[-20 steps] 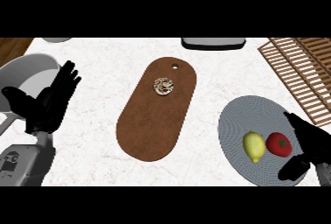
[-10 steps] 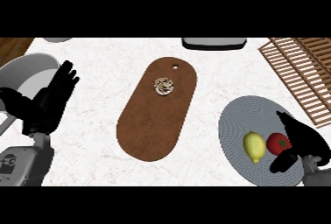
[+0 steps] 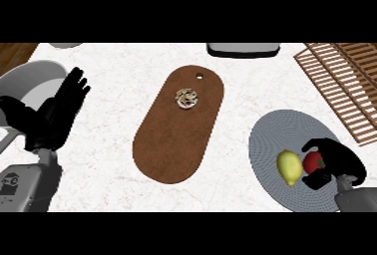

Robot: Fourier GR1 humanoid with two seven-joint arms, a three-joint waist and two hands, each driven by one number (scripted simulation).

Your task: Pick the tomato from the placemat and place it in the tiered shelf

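The red tomato (image 3: 313,161) lies on the round grey placemat (image 3: 283,129) at the right, beside a yellow lemon (image 3: 289,167). My right hand (image 3: 337,162) sits over the tomato with its fingers and thumb curled round it, hiding the tomato's right side. The wooden slatted tiered shelf (image 3: 340,84) stands at the upper right, beyond the placemat. My left hand (image 3: 55,114) rests open at the left edge, fingers up.
A long brown cutting board (image 3: 177,134) lies in the middle with a small garlic-like item (image 3: 185,97) on its far end. A grey bowl-like object (image 3: 29,82) stands at the left. A dark-rimmed container (image 3: 243,49) sits at the top edge.
My right hand has moved left and down onto the tomato and curled round it. The left hand has barely moved.
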